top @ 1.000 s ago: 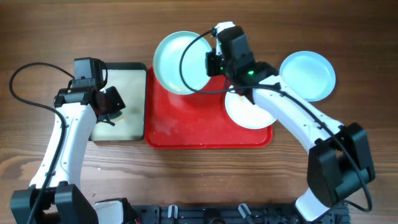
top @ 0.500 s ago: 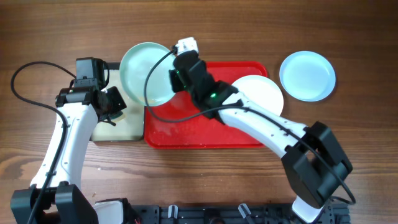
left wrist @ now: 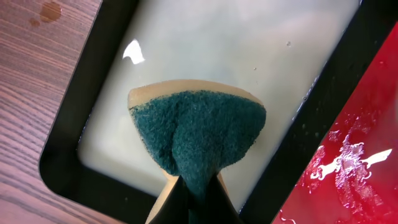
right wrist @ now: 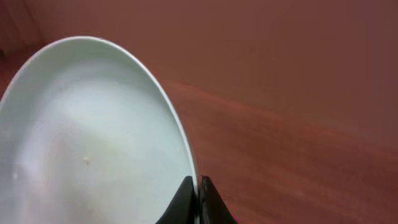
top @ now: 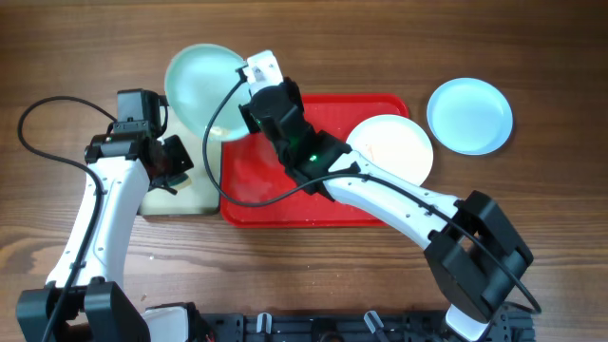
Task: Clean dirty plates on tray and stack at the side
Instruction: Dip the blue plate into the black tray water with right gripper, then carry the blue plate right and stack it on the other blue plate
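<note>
The white-shelled, black-jointed left arm [top: 95,218] and its matching right arm [top: 399,195] are each trailing a thin black cable [top: 22,128]; what seems a small green light [top: 310,158] is glowing near the right wrist.

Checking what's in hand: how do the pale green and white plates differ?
The pale green plate is gripped by its rim in the right gripper; the white plate lies ungripped. The green one is past the red tray's corner, the white one on it. Both are round and shallow.
</note>
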Robot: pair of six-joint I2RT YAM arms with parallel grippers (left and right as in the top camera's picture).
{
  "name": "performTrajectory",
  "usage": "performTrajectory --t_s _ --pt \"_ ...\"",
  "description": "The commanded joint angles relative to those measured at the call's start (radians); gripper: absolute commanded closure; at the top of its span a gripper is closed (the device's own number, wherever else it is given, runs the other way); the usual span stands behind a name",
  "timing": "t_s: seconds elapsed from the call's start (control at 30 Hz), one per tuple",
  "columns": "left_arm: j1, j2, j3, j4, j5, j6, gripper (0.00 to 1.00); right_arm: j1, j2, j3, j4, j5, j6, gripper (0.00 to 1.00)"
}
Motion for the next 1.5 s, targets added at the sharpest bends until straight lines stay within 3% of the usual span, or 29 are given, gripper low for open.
performTrajectory --t_s 0.0,0.13,0.23,0.73,0.9,1.17,1.37,1.47 --pt "-0.003 -0.011 -0.003 0.005 -0.005 -0.010 0.96 0.000 0.048 0.016 0.068 0.027 -0.111 0.96" --pt "-0.003 -0.011 -0.003 0.021 -0.005 -0.010 0.96 0.000 0.105 0.016 0.145 0.027 -0.127 0.96" --pt "-0.003 -0.011 -0.003 0.023 0.004 -0.010 0.96 0.011 0.156 0.016 0.225 0.024 -0.218 0.96" --pt "-0.003 -0.011 -0.003 0.034 0.029 -0.010 0.96 0.090 0.220 0.016 0.576 0.024 -0.960 0.96" --pt "-0.003 -0.011 -0.003 0.034 0.029 -0.010 0.96 0.111 0.220 0.016 0.610 0.024 -1.123 0.96" --pt "-0.003 -0.011 -0.003 0.042 0.028 -0.010 0.96 0.116 0.220 0.016 0.643 0.036 -1.072 0.96" --pt "-0.003 -0.010 -0.003 0.051 0.028 -0.010 0.96 0.109 0.220 0.016 0.638 0.093 -0.896 0.96" --pt "-0.003 -0.009 -0.003 0.055 0.028 -0.010 0.96 0.091 0.220 0.016 0.617 0.174 -0.710 0.96"
